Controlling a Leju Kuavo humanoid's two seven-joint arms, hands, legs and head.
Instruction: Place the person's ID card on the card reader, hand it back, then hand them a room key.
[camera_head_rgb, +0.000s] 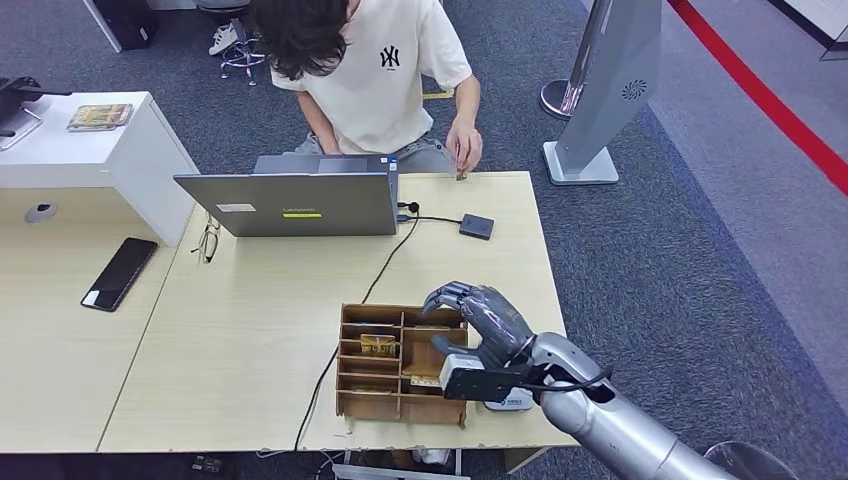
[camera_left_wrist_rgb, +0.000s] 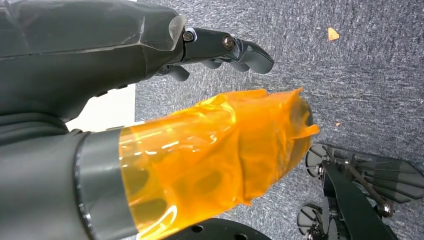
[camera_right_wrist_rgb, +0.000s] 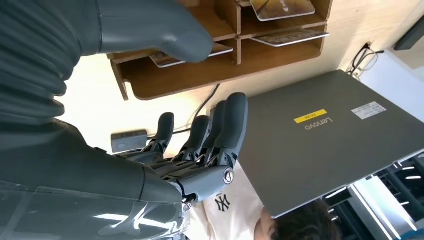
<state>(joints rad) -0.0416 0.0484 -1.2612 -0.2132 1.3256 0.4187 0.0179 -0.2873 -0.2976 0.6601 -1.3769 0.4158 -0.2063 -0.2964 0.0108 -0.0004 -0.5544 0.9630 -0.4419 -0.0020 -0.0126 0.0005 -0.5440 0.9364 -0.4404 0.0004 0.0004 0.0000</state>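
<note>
A person (camera_head_rgb: 375, 70) sits at the table's far side. Their hand (camera_head_rgb: 464, 143) holds a small thin thing, likely the ID card (camera_head_rgb: 461, 172), at the far edge. The dark square card reader (camera_head_rgb: 476, 226) lies on the table, cabled toward the laptop, and is also in the right wrist view (camera_right_wrist_rgb: 129, 141). A wooden organiser (camera_head_rgb: 400, 362) near the front edge holds cards (camera_right_wrist_rgb: 290, 37) in its slots. My right hand (camera_head_rgb: 485, 322) hovers over the organiser's right side, fingers spread, holding nothing. My left hand (camera_left_wrist_rgb: 150, 100) hangs over the carpet, empty, its thumb wrapped in orange tape.
A grey laptop (camera_head_rgb: 300, 203) stands open at the table's back. A phone (camera_head_rgb: 120, 272) and glasses (camera_head_rgb: 207, 240) lie to the left, by a white cabinet (camera_head_rgb: 120, 150). A small white and blue item (camera_head_rgb: 512, 402) sits beside the organiser. A grey stand (camera_head_rgb: 600, 90) rises at the back right.
</note>
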